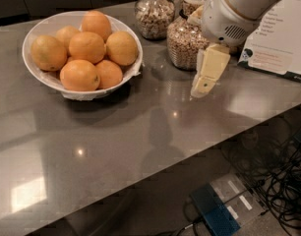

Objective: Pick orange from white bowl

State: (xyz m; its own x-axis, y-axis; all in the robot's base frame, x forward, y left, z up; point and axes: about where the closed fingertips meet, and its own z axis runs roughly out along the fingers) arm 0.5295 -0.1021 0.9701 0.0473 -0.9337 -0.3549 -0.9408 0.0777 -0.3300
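The white bowl (42, 26) stands at the back left of the grey counter and holds several oranges in a pile. A yellow-orange orange (122, 48) lies at the bowl's left side, with deeper-orange ones (79, 74) at the front. A white crinkled liner shows at the bowl's right rim. My gripper (203, 85) hangs from the white arm above the counter, to the right of the bowl and in front of a cereal jar. It points down and holds nothing. It is about a bowl's width away from the oranges.
Three glass jars of cereal (184, 42) stand at the back, just behind the gripper. A printed white sheet (278, 38) lies at the right. The counter's front edge runs diagonally; below it are cables (283, 181) and a blue box (214, 210) on the floor.
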